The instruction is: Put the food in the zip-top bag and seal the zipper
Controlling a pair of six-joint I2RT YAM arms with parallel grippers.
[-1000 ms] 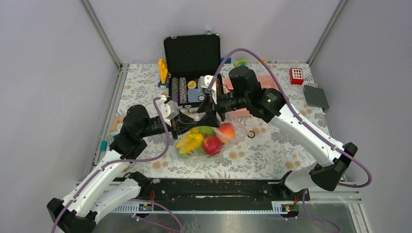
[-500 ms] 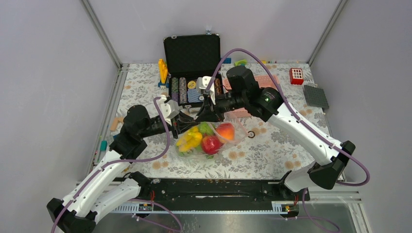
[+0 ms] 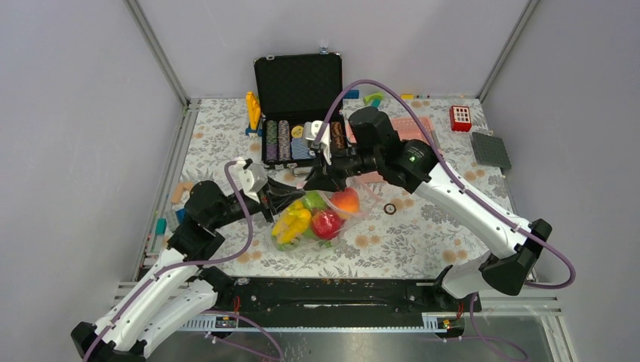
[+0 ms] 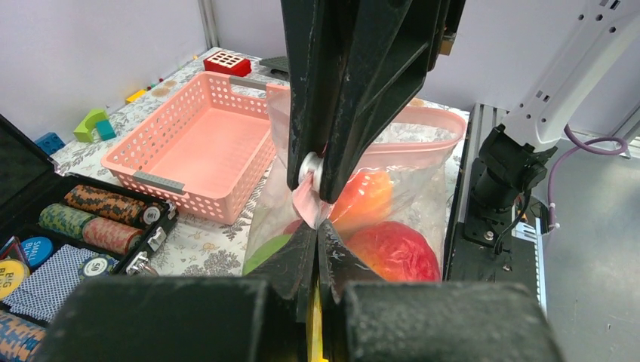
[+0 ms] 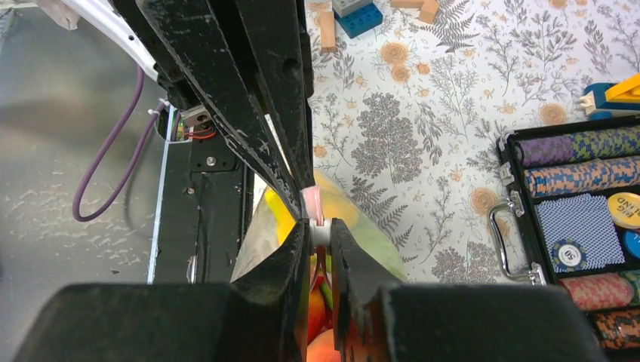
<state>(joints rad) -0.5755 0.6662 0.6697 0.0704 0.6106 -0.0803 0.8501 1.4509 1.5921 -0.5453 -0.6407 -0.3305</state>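
Observation:
The zip-top bag (image 3: pixel 367 202) lies at the table's middle, holding the food: yellow bananas (image 3: pixel 294 221), a red fruit (image 3: pixel 326 223), an orange fruit (image 3: pixel 346 200) and a green piece (image 3: pixel 313 200). My left gripper (image 3: pixel 285 193) is shut on the left end of the pink zipper (image 4: pixel 430 136), as the left wrist view (image 4: pixel 317 228) shows. My right gripper (image 3: pixel 315 181) is shut on the zipper's white slider (image 5: pixel 318 231), tip to tip with the left one. The strip beyond the slider still gapes in a loop.
An open black case of poker chips (image 3: pixel 298 136) stands just behind the grippers. A pink mesh basket (image 4: pixel 196 143) sits behind the right arm. A red block (image 3: pixel 460 118), a grey plate (image 3: pixel 490 149) and a small ring (image 3: pixel 389 208) lie to the right.
My left arm has shifted slightly to the left and toward the near edge, still holding the bag's end. My right gripper has closed, staying at the zipper.

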